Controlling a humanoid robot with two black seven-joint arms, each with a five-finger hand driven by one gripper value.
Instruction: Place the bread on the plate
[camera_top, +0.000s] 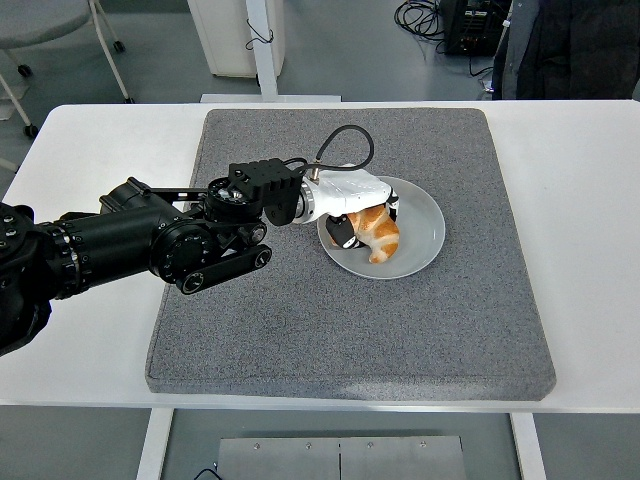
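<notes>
A golden croissant-shaped bread (380, 236) lies low on the grey plate (425, 215), which sits on the grey mat. My left hand (362, 212), white with black fingertips, reaches in from the left and is still curled over the bread's upper side, gripping it. The black left arm stretches across the mat's left half. My right arm is out of view.
The grey foam mat (350, 330) covers most of the white table (590, 200). A cable loops up from the hand's wrist (345, 140). Beyond the table's far edge stand a white post, a chair base and a dark-clothed person (575, 45).
</notes>
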